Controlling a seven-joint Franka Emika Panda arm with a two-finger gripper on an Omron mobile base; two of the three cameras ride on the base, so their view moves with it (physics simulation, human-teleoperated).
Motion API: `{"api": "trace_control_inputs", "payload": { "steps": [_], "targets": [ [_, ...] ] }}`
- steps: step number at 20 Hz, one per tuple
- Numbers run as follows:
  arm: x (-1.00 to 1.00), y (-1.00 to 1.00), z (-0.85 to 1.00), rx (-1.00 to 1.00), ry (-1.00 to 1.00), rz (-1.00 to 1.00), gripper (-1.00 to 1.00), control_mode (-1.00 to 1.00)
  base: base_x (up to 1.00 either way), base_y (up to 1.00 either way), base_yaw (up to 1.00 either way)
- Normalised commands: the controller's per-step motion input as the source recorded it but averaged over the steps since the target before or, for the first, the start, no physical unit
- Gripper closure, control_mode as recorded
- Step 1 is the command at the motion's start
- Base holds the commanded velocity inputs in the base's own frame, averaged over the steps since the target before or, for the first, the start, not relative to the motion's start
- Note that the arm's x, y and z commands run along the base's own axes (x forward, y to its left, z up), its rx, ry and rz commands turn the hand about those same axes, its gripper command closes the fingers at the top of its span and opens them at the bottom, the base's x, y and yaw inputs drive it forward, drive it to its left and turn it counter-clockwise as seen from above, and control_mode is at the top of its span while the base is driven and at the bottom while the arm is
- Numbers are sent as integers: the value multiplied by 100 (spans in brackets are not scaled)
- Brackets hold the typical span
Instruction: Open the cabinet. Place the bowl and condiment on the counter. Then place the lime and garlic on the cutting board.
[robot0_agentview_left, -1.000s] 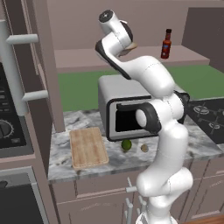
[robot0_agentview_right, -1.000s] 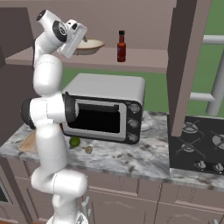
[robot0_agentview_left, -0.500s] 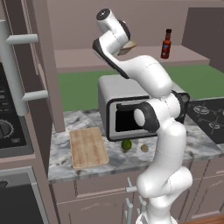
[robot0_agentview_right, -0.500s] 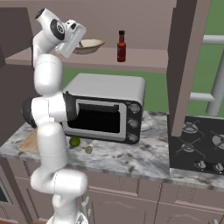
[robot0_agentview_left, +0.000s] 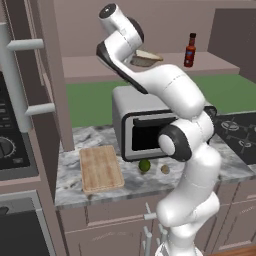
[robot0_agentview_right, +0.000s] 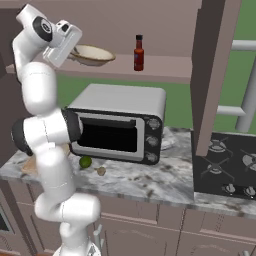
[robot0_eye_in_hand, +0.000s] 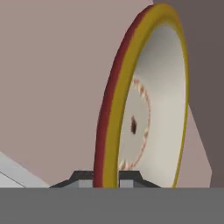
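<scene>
The bowl (robot0_agentview_right: 92, 54), tan-yellow outside and cream inside, is held tilted, lifted off the open cabinet's shelf (robot0_agentview_right: 165, 70), its near rim pinched between the fingers (robot0_eye_in_hand: 106, 178), which are closed narrowly on that rim. In the hand view the rim passes edge-on between the two dark tips. The condiment (robot0_agentview_right: 139, 53), a dark red bottle with a black cap, stands upright on the same shelf, apart from the bowl toward the stovetop (robot0_agentview_right: 227, 167) side. A cabinet door (robot0_agentview_right: 215, 75) hangs open beside it. Below, a toaster oven (robot0_agentview_right: 122, 122) rests on the marbled bench (robot0_agentview_right: 165, 182). The lime (robot0_agentview_left: 144, 165) and the garlic (robot0_agentview_left: 165, 169) lie on the bench just before the oven, near each other. The cutting board (robot0_agentview_left: 100, 168) lies flat, bare, beside the lime.
</scene>
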Motion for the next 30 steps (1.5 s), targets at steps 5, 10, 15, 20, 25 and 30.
{"api": "trace_control_inputs", "payload": {
  "steps": [5,10,15,20,25,30],
  "targets": [
    [-100,26,0,2,-1,0,100,-100,0,0,0],
    [-100,18,0,0,0,0,100,-100,0,0,0],
    [-100,3,-1,0,0,3,100,-100,0,0,0],
    [-100,-12,-29,0,0,2,100,-100,0,0,0],
    [-100,-41,-20,0,4,0,100,-100,0,0,0],
    [-100,-79,-20,0,12,0,100,-100,0,0,0]
  ]
}}
